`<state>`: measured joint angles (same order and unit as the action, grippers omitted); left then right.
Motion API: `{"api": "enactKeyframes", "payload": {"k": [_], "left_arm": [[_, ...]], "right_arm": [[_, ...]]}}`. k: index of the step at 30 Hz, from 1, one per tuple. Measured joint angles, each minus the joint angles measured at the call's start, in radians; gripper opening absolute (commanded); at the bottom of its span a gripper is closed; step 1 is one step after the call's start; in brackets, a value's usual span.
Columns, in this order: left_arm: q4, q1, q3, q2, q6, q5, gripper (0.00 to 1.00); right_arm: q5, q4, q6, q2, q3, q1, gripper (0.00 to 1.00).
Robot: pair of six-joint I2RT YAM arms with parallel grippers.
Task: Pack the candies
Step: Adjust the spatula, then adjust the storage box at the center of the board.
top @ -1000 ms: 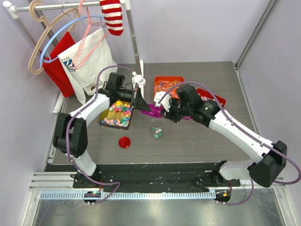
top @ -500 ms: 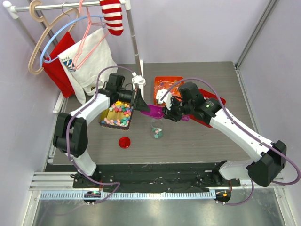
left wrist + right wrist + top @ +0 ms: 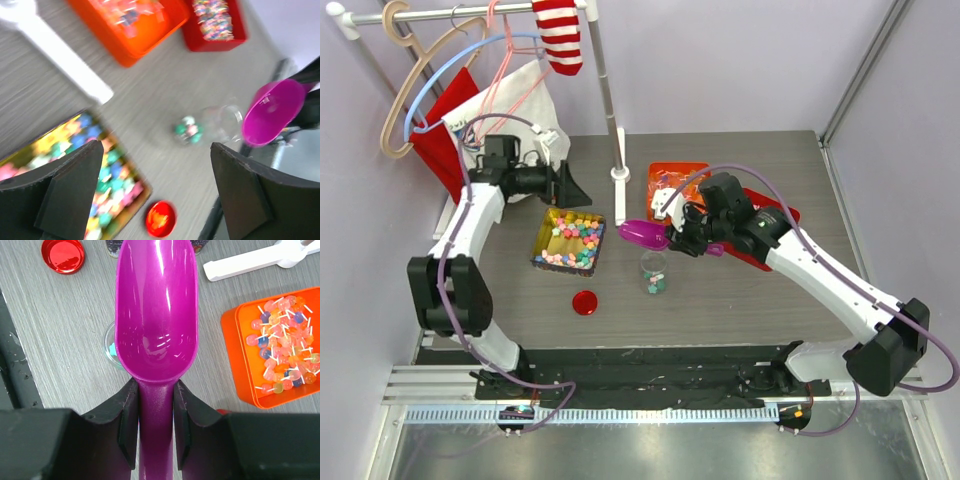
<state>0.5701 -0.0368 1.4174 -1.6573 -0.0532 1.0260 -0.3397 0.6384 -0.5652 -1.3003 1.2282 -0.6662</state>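
Note:
The candies (image 3: 572, 240) fill a gold tin (image 3: 542, 262) left of centre; they also show blurred as candies (image 3: 60, 160) in the left wrist view. A few lie in the clear jar (image 3: 654, 274), seen as jar (image 3: 216, 122) and, under the scoop, as jar (image 3: 110, 344). My right gripper (image 3: 680, 238) is shut on the handle of an empty magenta scoop (image 3: 641, 235); the scoop (image 3: 156, 310) hangs over the jar, with the right gripper (image 3: 156, 415) clamped on its neck. My left gripper (image 3: 567, 186) stands open and empty behind the tin, and the left gripper (image 3: 157, 185) has wide-spread fingers (image 3: 67, 192).
A red lid (image 3: 585, 302) lies in front of the gold tin. An orange tin (image 3: 677, 182) and a red tin (image 3: 775, 208) of wrapped sweets sit at the back right. A white stand's foot (image 3: 619, 186) rises between the arms. Hangers and cloths hang at the back left.
The left gripper opened, let go of the scoop and drew back to the left rear. The right gripper now holds the scoop alone, just above the jar.

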Motion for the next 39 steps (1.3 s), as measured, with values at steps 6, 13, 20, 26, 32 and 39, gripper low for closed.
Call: {"api": "enactKeyframes", "payload": {"k": [6,13,20,26,32,39], "left_arm": [[0.071,0.043,-0.092,0.142,-0.131,-0.19,1.0],[0.071,0.153,-0.286,0.206,-0.186,-0.332,1.0],[0.071,0.274,-0.313,0.206,-0.212,-0.389,1.0],[0.071,0.286,-0.315,0.197,-0.24,-0.416,1.0],[0.071,0.286,-0.317,0.159,-0.243,-0.418,1.0],[0.063,0.286,-0.329,0.134,-0.24,-0.429,1.0]], "right_arm": [[0.023,0.019,-0.002,-0.051,0.06,0.0,0.01],[0.051,0.034,-0.008,-0.137,0.164,0.0,0.01],[0.074,0.045,-0.008,-0.144,0.182,0.0,0.01],[0.078,0.045,-0.008,-0.148,0.194,0.0,0.01],[0.093,0.045,-0.006,-0.148,0.195,0.0,0.01],[0.122,0.043,-0.003,-0.157,0.222,-0.007,0.01]]}}
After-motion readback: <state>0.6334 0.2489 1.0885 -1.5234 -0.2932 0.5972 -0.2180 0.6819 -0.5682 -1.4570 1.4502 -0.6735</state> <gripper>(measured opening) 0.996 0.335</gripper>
